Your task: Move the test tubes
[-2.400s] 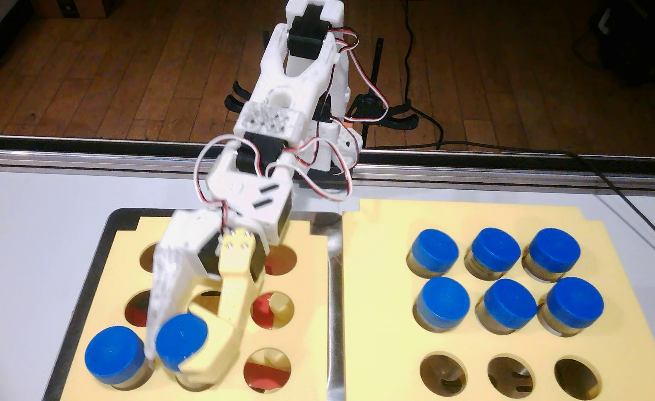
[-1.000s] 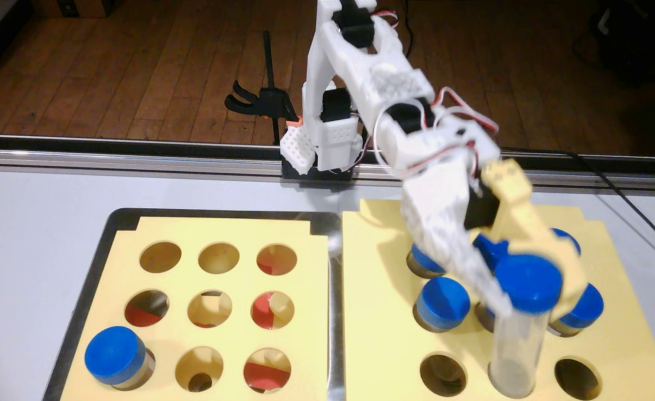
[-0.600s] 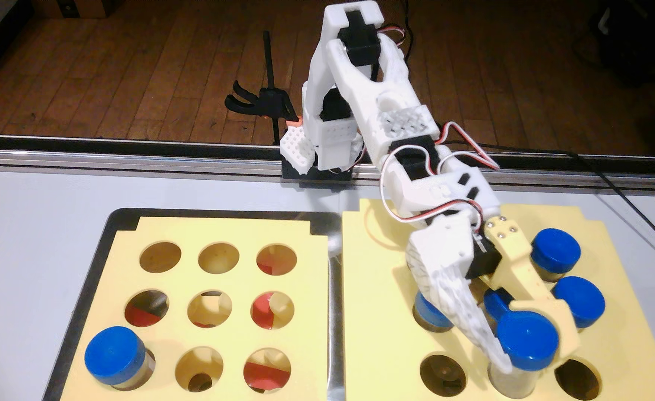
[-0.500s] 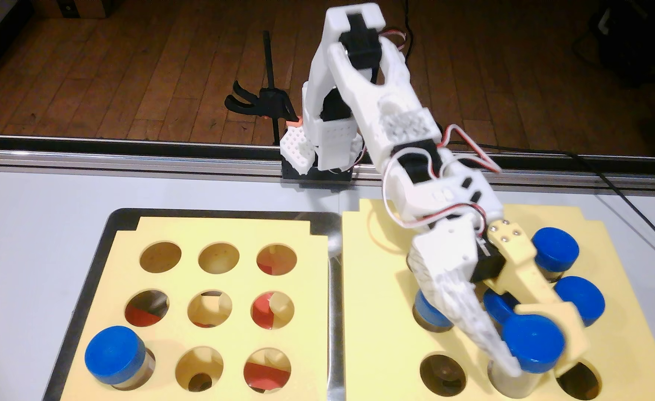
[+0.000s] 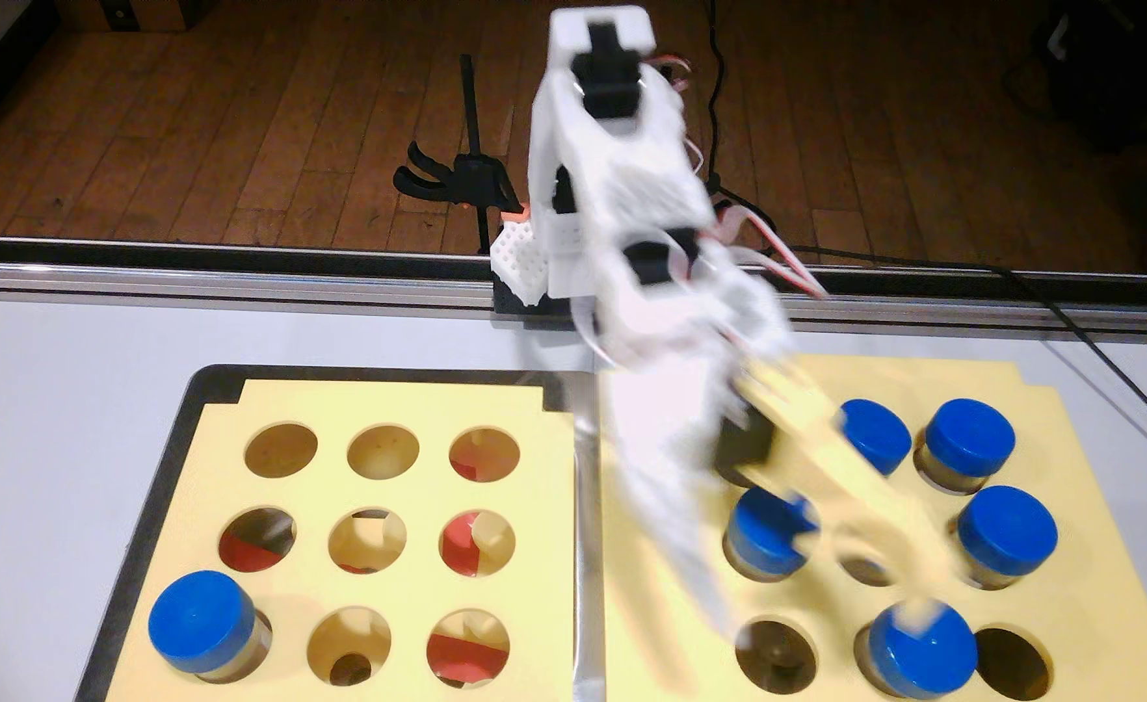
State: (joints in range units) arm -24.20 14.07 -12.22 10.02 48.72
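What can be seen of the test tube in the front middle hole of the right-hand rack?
The test tube stands upright in the front-row middle hole of the right yellow rack, seated deep so mostly its wide round blue cap shows, with a short band of clear tube wall beneath. The cap looks like smooth plastic. Empty holes flank it on both sides. The blurred end effector hangs just above with fingers spread; contact with the cap cannot be told.

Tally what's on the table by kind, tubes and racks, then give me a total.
Blue-capped tubes: 6 in view
Yellow racks: 2
Total: 8; the blurred arm may hide more tubes.
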